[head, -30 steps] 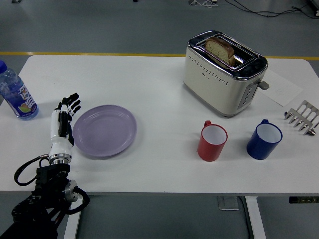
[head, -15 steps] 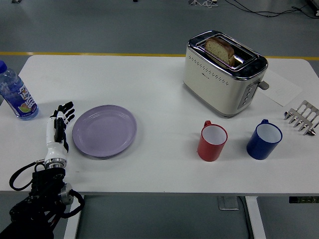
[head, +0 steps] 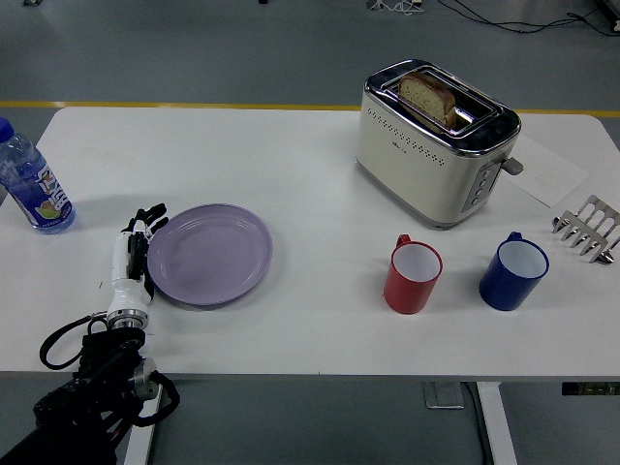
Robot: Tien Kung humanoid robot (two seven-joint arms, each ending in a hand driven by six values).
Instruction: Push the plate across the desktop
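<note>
A lilac plate [head: 209, 254] lies flat on the white table [head: 310, 184], left of the middle. My left hand [head: 135, 250] is at the plate's left rim, fingers straight and spread, touching the rim edge-on. It holds nothing. The black left arm comes up from the bottom left corner. My right hand is out of view.
A water bottle [head: 29, 182] stands at the far left. A cream toaster [head: 432, 140] with a slice of bread is at the back right. A red mug [head: 413, 275], a blue mug [head: 512, 272], a metal toast rack [head: 587, 228] and a sheet of paper [head: 547, 172] lie to the right.
My left hand drew back left, then moved right against the plate's rim. The plate has shifted slightly to the right.
</note>
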